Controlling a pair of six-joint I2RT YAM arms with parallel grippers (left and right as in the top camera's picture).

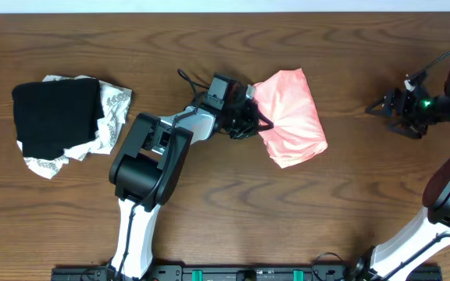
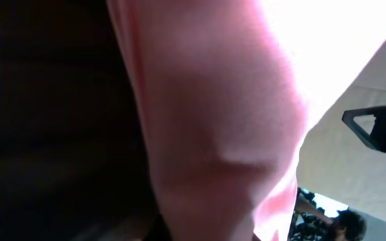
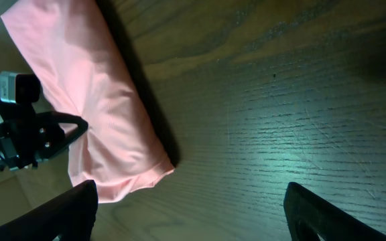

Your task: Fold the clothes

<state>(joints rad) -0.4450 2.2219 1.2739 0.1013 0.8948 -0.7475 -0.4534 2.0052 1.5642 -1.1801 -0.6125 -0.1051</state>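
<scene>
Shows pink T-shirt [image 1: 294,117] folded near desk's [image 1: 287,222] middle.
Pinches its left edge in left gripper [image 1: 261,122]; holds right gripper [image 1: 375,109] spread, well apart.

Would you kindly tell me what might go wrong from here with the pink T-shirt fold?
1. The left gripper is shut on one bunched spot at the edge of the T-shirt; a pull may drag the whole bundle or undo its folds.
2. The right gripper stands open well away, so nothing pins the far side and it might slide.
3. Fabric fills the left wrist view, so how many layers are pinched is hard to check.
</scene>
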